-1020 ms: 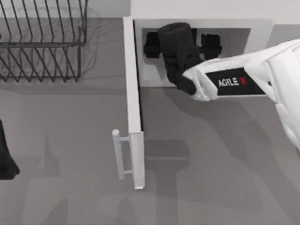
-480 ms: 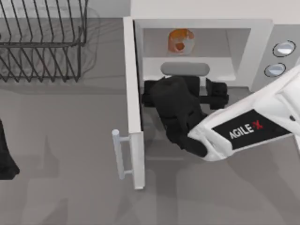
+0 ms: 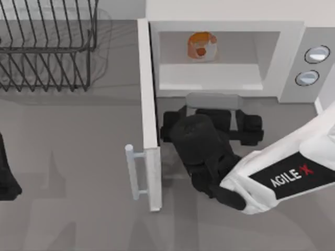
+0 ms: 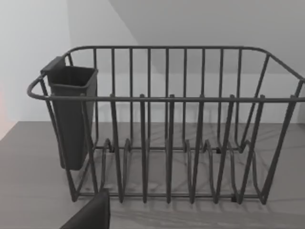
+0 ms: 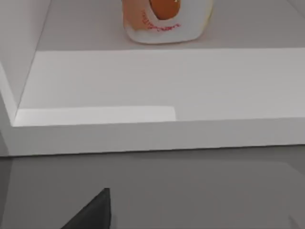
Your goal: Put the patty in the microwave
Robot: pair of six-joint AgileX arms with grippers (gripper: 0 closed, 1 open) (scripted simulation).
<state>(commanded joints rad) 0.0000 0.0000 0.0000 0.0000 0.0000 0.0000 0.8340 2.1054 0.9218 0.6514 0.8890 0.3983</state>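
The patty (image 3: pixel 200 46), a small orange disc with pale and reddish patches, lies at the back of the microwave's (image 3: pixel 293 52) pale cavity. The right wrist view looks in over the cavity floor (image 5: pixel 167 81) at the patty (image 5: pixel 164 19). The side-hinged door (image 3: pixel 149 104) stands wide open toward the table's front. My right gripper (image 3: pixel 209 119) is outside the cavity, just in front of its opening, open and holding nothing. One of its dark fingers (image 5: pixel 90 214) shows in the right wrist view. My left gripper (image 3: pixel 5 178) is parked at the table's left edge.
A black wire dish rack (image 3: pixel 47 47) stands at the back left and faces the left wrist camera, the rack (image 4: pixel 167 133) carrying a dark cup on one end. The door's silver bar handle (image 3: pixel 133 172) juts left. Two round knobs (image 3: pixel 316 54) sit right of the cavity.
My right gripper has drawn back out of the cavity toward the table's front. The patty stays inside where it was let go. The left arm has not moved.
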